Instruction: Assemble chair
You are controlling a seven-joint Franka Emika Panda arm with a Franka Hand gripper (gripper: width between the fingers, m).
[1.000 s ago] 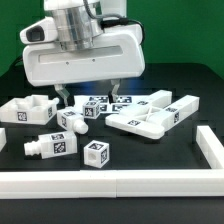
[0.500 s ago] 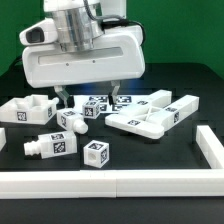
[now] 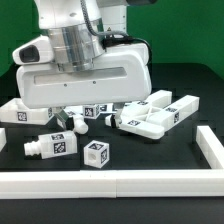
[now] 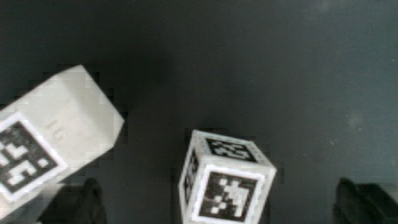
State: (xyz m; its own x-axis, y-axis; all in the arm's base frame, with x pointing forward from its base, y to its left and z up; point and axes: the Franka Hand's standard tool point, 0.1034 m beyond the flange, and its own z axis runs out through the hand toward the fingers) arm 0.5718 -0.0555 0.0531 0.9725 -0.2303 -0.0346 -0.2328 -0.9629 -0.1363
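Exterior view first: the gripper (image 3: 82, 113) hangs low over the middle of the black desk (image 3: 150, 160), and its big white body hides a lot of what's under it. The chair isn't a chair at all yet, just parts scattered around. Going round from the gripper:

- an open boxy part (image 3: 20, 110) at 9 o'clock
- a pegged leg (image 3: 52, 146) lying on its side at about 7
- a tagged cube (image 3: 95, 154) at 6
- a bunch of slabs at 3, touching, can't tell if they're joined

A small pegged piece (image 3: 78, 122) sits just under the gripper. A plain white rail (image 3: 110, 184) runs along the front of the desk.

Wrist view: the fingers (image 4: 71, 203) are spread wide with nothing pinched. A tagged block (image 4: 228, 176) stands upright in the gap, clear of both fingers. Another tagged part (image 4: 54, 130) lies near it, not touching.

My read is that, whether or not the slabs at 3 are joined, most of the build is left. It looks like it's lining up a first pick on that block.
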